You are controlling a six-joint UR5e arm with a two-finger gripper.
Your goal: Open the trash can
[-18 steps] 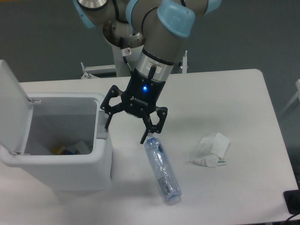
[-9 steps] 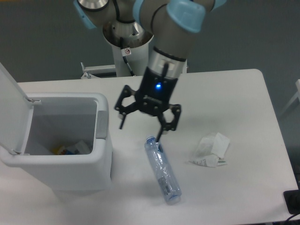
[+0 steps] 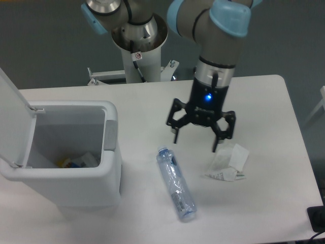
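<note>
The trash can [image 3: 76,190] is a large white boxy bin at the left of the table. Its lid [image 3: 12,109] stands swung up at the far left, so the inside shows, with some rubbish at the bottom. A grey push tab [image 3: 109,136] sits on the right rim. My gripper [image 3: 195,143] hangs open over the table's middle, well to the right of the bin and touching nothing. Its fingers point down with nothing between them.
A clear plastic bottle [image 3: 175,183] lies on the table between the bin and the gripper. A crumpled white wrapper [image 3: 228,162] lies just below and right of the gripper. The robot's base [image 3: 138,43] stands behind the table's far edge.
The gripper has moved right, away from the bin's rim, past the bottle's top toward the crumpled wrapper. It stayed open. The lid stayed up.
</note>
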